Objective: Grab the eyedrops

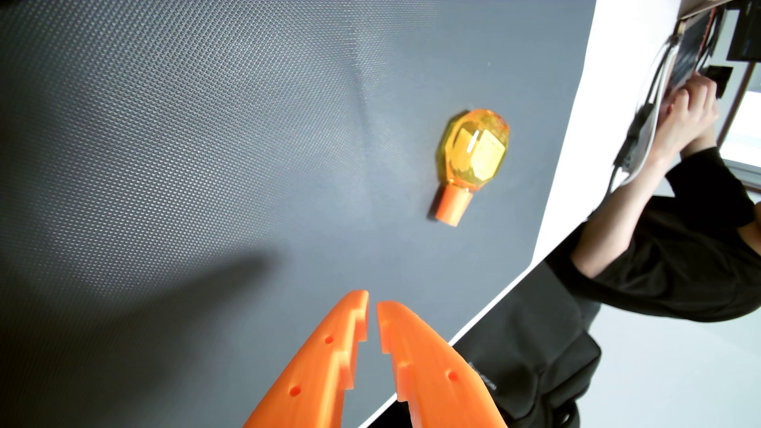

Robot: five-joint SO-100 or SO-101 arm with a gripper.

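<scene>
One eyedrops bottle (473,158) lay on its side on the dark grey textured mat (185,144) covering the table in the wrist view, its faceted amber body toward the top of the frame and its orange cap (453,208) pointing down toward the gripper (372,302). The orange jaws entered from the bottom edge, nearly pressed together with only a narrow slit between the tips, pinching nothing. The bottle sat well apart from them, up and to the right. The jaws cast a soft shadow on the mat to their left. Beyond the mat's right edge a white surface (584,144) showed, and a person's hand (687,111) in a black sleeve (667,263) touched cabled equipment.
</scene>
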